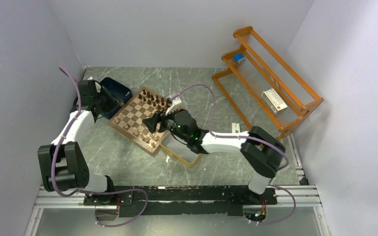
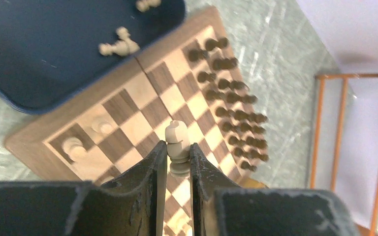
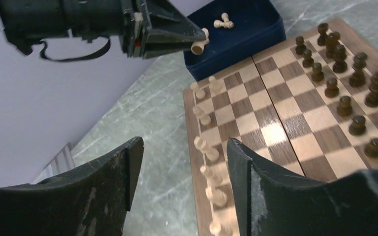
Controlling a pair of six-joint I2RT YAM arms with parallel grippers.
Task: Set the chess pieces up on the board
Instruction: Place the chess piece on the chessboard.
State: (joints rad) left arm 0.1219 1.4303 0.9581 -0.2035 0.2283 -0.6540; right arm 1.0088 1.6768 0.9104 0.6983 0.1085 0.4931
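The board [image 1: 137,118] lies cornerwise on the green marbled table [image 1: 192,83]; everything else is placed from it. The dark pieces [image 2: 234,115] stand in two packed rows along the board's side away from the arm bases; a few pale pieces [image 3: 205,150] stand in a loose line along the opposite edge, some blurred in the right wrist view. The navy tray [image 2: 39,54] sits just beside the board's left corner, and whether it touches the rim cannot be told; several loose pale men [image 2: 119,45] lie on their sides in it.

The left gripper [image 2: 178,150] hangs near the board's corner by the tray, clenched on a pale piece [image 2: 175,132]; the piece is pinched by its lower half between the two fingers, its rounded head poking out past the tips. The right gripper [image 3: 183,145] hovers above the board, its jaws spread apart with nothing between them.

A gold-rimmed tin [image 1: 177,153] lies against the board's near right side, partly under the right arm; an orange rack [image 1: 270,78] stands well apart from the board, off to its right by the wall.
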